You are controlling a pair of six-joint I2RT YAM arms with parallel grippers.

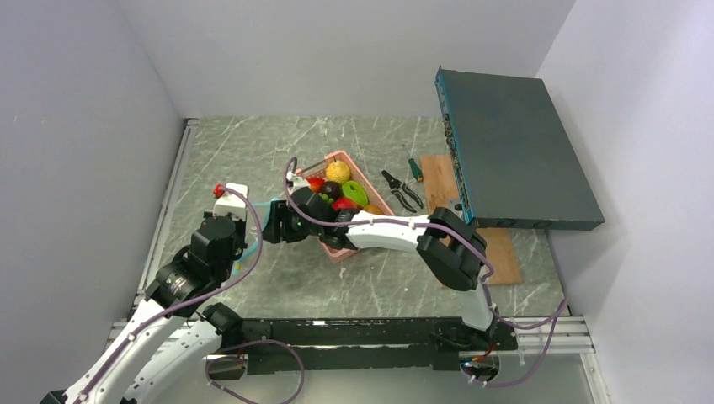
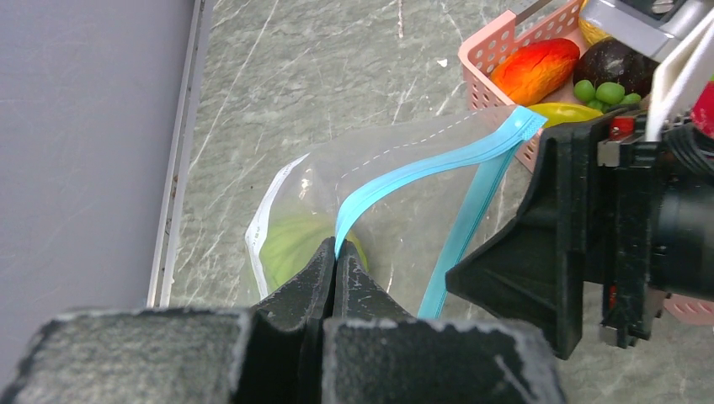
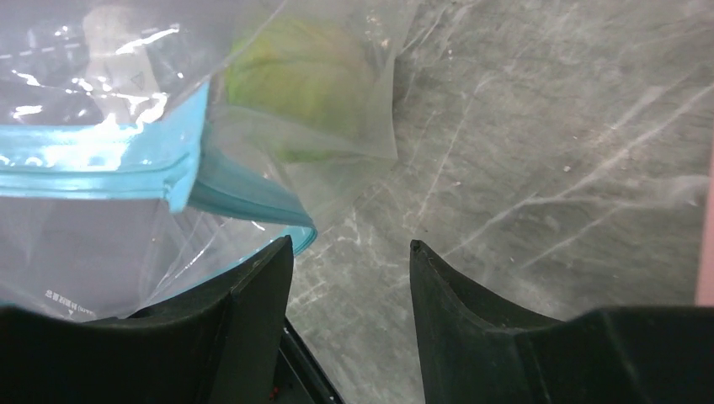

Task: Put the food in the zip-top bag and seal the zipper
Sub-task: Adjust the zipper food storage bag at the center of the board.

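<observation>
Marbled grey-green table (image 1: 362,143) carries the zip-top bag (image 2: 379,160), centre of the left wrist view. It looks light, floppy and slippery, probably best held by its stiffer zipper (image 2: 438,162). There the left gripper (image 2: 335,257) pinches the strip; the right gripper (image 3: 350,248) gapes beside it. 1 green piece (image 3: 295,71) lies inside.

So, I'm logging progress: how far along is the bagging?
Done: one green piece lies inside the bag. In hand: the left claw pinches the zipper, mouth open; the right claw is open and empty beside it. To do: the other food sits in the basket; zipper unsealed.
</observation>
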